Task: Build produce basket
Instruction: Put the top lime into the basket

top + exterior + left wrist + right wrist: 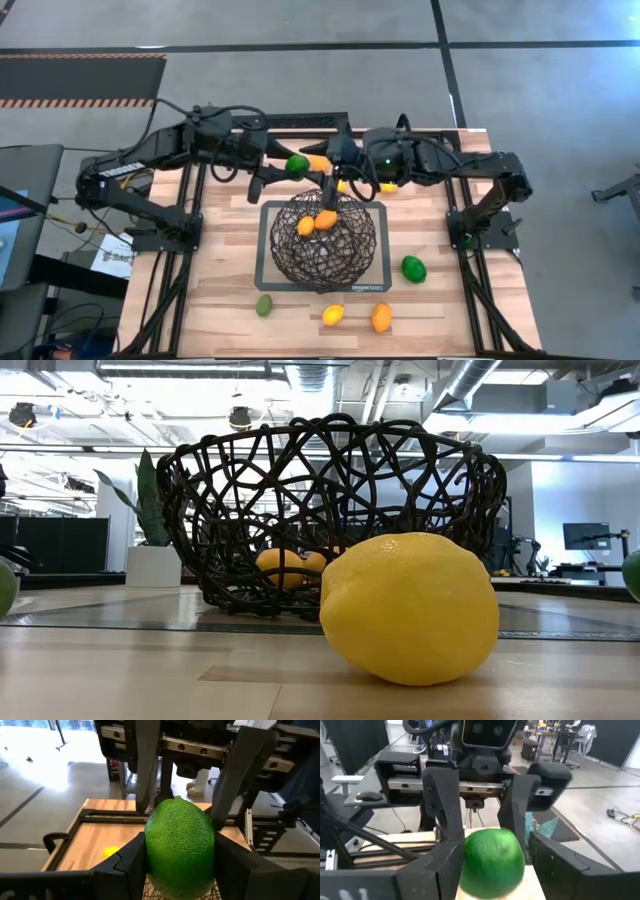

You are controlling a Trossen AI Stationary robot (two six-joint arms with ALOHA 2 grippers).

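Two oranges [316, 222] lie in the basket [355, 262], so the job is barely begun. A third fruit, a lime [180, 835], is in the air just beyond the basket's far rim. The left gripper [180, 844] is clamped on it, a finger pressed to each side. The right gripper [495, 854] faces it from the opposite side, nose to nose. Its fingers are spread around the same lime, and a gap shows on one side (it looks like a handover, though which way I cannot judge).

The rest is outside the basket:
- An orange [319, 162] just beside the held lime, and two yellow pieces [388, 186] partly hidden under the right arm, all by the far rim.
- A dark green fruit [414, 268] just off the basket's right side.
- A paler lime [264, 305], a lemon [410, 608] and another orange [381, 317] in a loose row in front of the basket.

That makes roughly eight fruits to go, counting the one held.

The basket stands on a grey-framed mat [268, 282], which lies on a pale wooden plank table [225, 290] in a black frame. Beyond the basket, a teal-leaved plant [148, 500] stands in a white pot. The floor around is grey concrete with dark seams and a strip of striped tape [80, 100]. The room behind is a workshop with ceiling ducts [470, 385], bright lights and screens.
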